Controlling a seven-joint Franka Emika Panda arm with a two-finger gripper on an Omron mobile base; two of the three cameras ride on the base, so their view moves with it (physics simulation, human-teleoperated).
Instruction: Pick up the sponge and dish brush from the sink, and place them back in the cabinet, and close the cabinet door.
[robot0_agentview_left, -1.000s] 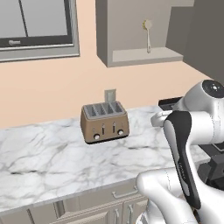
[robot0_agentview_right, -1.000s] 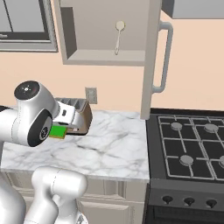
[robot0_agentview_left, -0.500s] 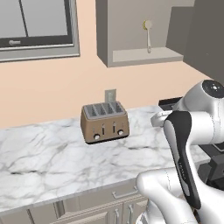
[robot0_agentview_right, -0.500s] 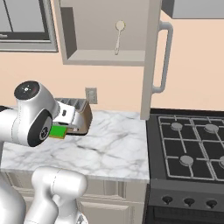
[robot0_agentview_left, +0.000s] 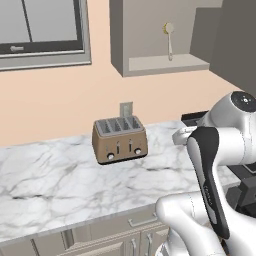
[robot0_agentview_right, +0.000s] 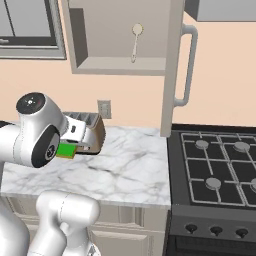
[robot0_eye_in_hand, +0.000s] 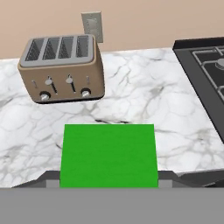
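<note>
My tool (robot0_eye_in_hand: 109, 186) has the bright green flat rectangular sponge (robot0_eye_in_hand: 109, 155) clamped, broad face up and level, above the white marble table; in the right base view its green edge (robot0_agentview_right: 66, 151) peeks out beside my wrist. Up in the open grey-taupe wall cabinet (robot0_agentview_right: 120, 64), the slim dish brush (robot0_agentview_right: 135, 40) with its round cream head stands upright against the back wall (robot0_agentview_left: 169, 39). The tall cabinet door (robot0_agentview_right: 174, 75) with the long silver bar handle hangs open.

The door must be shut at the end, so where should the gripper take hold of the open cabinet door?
By the long vertical bar handle on the cabinet door, near mid-height, coming from the stove side: the bar stands off the panel, leaving a gap for a finger.
</note>
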